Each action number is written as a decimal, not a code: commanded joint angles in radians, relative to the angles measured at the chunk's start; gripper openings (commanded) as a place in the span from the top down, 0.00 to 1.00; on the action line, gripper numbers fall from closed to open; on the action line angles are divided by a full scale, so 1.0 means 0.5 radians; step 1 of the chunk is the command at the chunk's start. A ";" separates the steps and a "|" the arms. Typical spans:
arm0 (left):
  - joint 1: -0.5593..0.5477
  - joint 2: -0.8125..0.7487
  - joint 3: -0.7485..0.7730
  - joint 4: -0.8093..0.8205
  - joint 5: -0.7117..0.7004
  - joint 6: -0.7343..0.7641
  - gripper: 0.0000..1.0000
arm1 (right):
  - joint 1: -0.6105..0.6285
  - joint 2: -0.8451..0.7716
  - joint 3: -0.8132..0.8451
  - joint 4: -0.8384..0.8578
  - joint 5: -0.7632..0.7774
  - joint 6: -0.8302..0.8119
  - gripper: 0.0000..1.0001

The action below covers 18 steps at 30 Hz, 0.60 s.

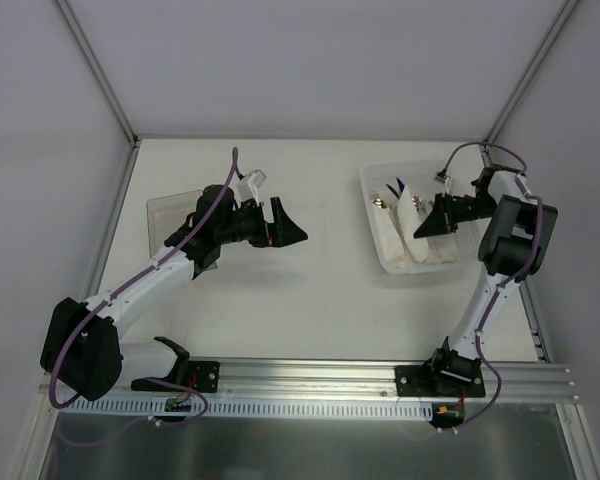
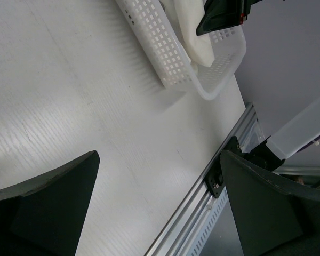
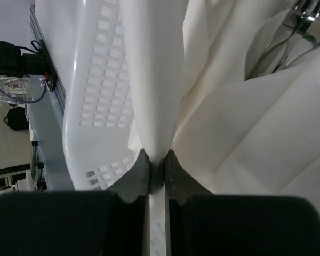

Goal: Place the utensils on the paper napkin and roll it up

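Pinching paper napkin [image 3: 154,80] inside basket [image 3: 90,80], right hand [image 3: 157,160] narrow; left hand [image 2: 159,160] wide above table [image 2: 69,80], well apart.

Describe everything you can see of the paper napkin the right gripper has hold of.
The paper napkin is thin, soft, off-white paper, rolled up into a long bundle. It lies in the white perforated basket, against its wall. The right gripper is shut on the bundle, pinching it between its dark fingertips.
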<state>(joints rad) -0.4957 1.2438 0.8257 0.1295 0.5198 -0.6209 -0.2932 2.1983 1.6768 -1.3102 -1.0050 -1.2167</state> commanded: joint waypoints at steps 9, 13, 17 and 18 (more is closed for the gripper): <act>0.001 -0.049 0.002 0.039 0.007 -0.028 0.01 | -0.033 -0.221 -0.203 -0.699 -0.049 -0.064 1.00; 0.001 -0.052 -0.004 0.036 0.004 -0.035 0.01 | -0.058 -0.108 -0.200 -0.699 -0.104 -0.021 1.00; 0.004 -0.058 -0.007 0.039 0.001 -0.032 0.01 | -0.064 -0.004 -0.175 -0.693 -0.138 -0.006 1.00; 0.001 -0.052 -0.007 0.039 0.001 -0.032 0.01 | -0.061 0.018 -0.172 -0.693 -0.141 -0.006 1.00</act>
<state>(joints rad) -0.4957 1.2434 0.8257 0.1295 0.5194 -0.6353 -0.3164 2.1773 1.5700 -1.3136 -1.0218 -1.2175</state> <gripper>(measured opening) 0.987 0.086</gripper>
